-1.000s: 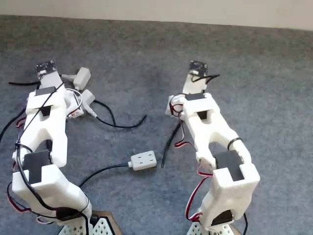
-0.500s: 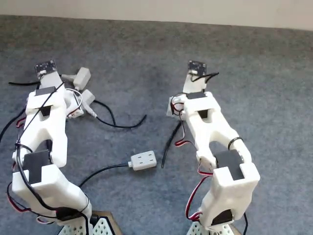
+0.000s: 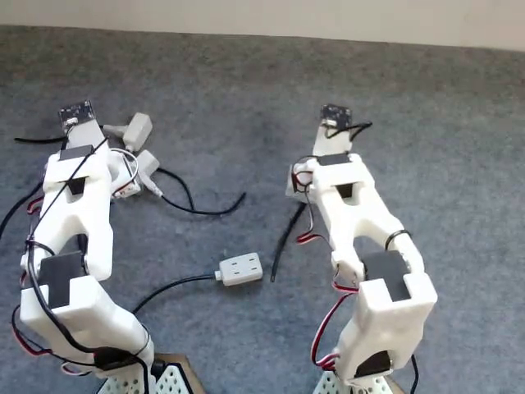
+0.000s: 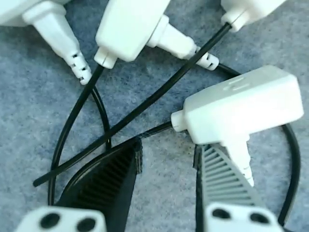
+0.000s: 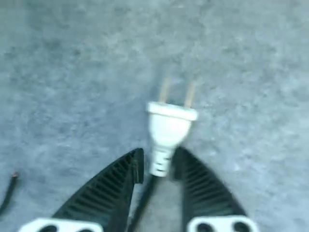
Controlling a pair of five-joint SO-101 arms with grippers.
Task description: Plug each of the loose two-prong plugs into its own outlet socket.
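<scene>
The right tool (image 5: pixel 158 159) is closing, as far as I can judge, on the ribbed neck of a white plug (image 5: pixel 171 123). Gripping behind the body leaves the 2 brass prongs free and pointing ahead, ready to meet a socket. The plug is small and flat-faced, with a black cord trailing back between the fingers. In the high view it sits at about 1 o'clock from the outlet block (image 3: pixel 240 268), well apart from it. The block lies near the middle of the grey carpet (image 3: pixel 246 98), slots facing up.

The left tool (image 4: pixel 167 150) hangs with its fingers apart over outlets with plugs (image 3: pixel 139 144) already in them at 10 o'clock. An angled outlet (image 4: pixel 241 111) lies just beside one finger, amid crossing black cords (image 4: pixel 145 108).
</scene>
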